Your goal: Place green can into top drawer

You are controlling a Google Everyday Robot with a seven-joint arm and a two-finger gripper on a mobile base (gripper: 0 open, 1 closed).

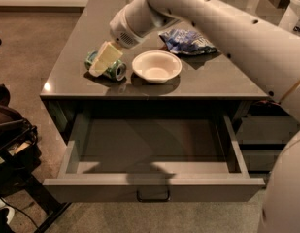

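The green can (112, 70) lies on its side on the grey table top (212, 84), near the front left corner. My gripper (103, 62) comes down from the upper right and sits right over the can's left part, covering it. The top drawer (154, 187) is pulled wide open below the table's front edge. Its inside is empty, and its small handle (153, 196) is at the centre of the front.
A white bowl (157, 66) stands just right of the can. A blue-and-white snack bag (188, 41) lies behind the bowl. My arm crosses above the table's right side. Dark gear (8, 140) stands on the floor at the left. Narrower drawers (266, 140) are at the right.
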